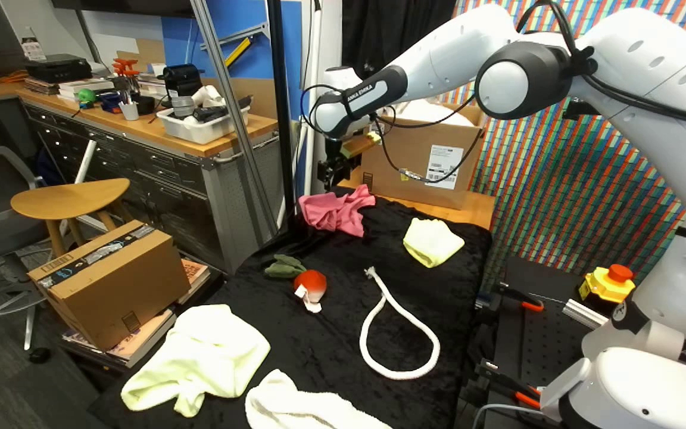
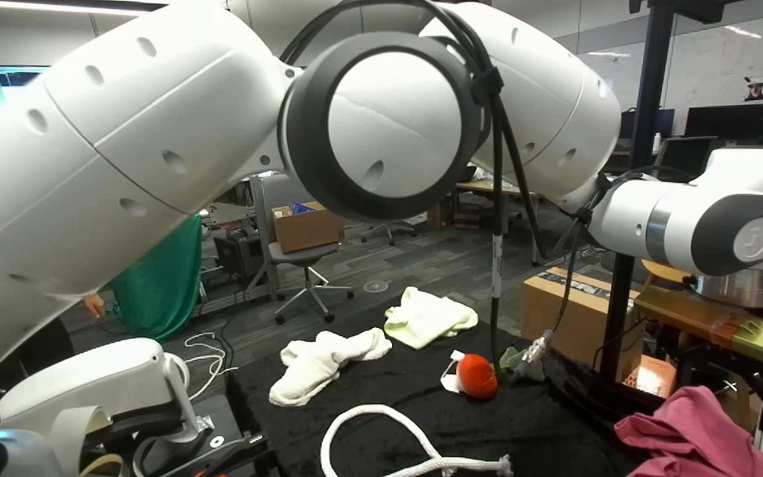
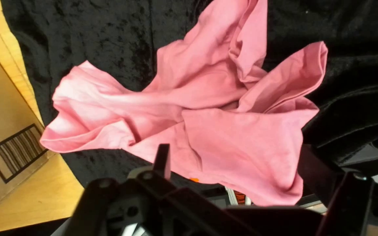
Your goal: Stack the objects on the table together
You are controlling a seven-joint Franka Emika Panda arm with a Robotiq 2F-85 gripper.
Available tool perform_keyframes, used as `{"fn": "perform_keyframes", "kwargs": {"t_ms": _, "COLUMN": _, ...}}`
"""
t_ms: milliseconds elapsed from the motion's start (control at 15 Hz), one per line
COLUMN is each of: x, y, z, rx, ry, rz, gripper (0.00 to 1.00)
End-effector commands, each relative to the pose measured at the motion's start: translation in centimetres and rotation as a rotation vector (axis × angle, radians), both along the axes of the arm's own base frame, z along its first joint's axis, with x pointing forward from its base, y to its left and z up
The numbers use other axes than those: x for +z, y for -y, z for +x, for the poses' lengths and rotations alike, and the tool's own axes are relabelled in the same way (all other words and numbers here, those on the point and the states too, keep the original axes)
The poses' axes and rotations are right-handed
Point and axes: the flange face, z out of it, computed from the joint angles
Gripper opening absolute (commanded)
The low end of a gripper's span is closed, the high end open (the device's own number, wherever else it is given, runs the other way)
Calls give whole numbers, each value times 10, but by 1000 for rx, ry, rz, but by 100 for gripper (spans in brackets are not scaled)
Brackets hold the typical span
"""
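Black-velvet bench (image 1: 325, 345), carton (image 1: 408, 158) beyond one edge. Nothing stacked yet; whole job apparently ahead. Pink cloth (image 1: 337, 211) crumpled at carton-side outer corner, white rope (image 1: 401, 375) looped near robot-side edge, plush radish (image 1: 312, 282) toward opposite edge. Arm (image 1: 505, 86) stretched across, gripper (image 3: 235, 151) above pink cloth, jaws spread, holding nothing.

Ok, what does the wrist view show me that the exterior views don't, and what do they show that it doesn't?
Only the wrist view: the gripper clearly seen open, and a small orange spot at the edge of the pink cloth.
Only the exterior views: in both, the white rope, red toy vegetable, white towel and large yellow cloth; in an exterior view, a smaller yellow cloth too.
Shared: the pink cloth and the black table cover.
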Motion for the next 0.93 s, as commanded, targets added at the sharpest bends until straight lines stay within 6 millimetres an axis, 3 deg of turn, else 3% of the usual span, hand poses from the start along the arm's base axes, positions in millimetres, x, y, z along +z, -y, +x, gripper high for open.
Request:
{"fn": "perform_keyframes", "kwargs": {"t_ms": 0, "x": 9, "y": -6, "z": -17, "rx": -18, "ry": -8, "rz": 10, "gripper": 100}}
{"fn": "perform_keyframes", "kwargs": {"t_ms": 400, "x": -8, "y": -1, "z": -36, "rx": -59, "ry": -62, "rz": 32, "gripper": 100}}
{"fn": "perform_keyframes", "kwargs": {"t_ms": 867, "x": -28, "y": -8, "z": -43, "rx": -103, "ry": -75, "rz": 65, "gripper": 100}}
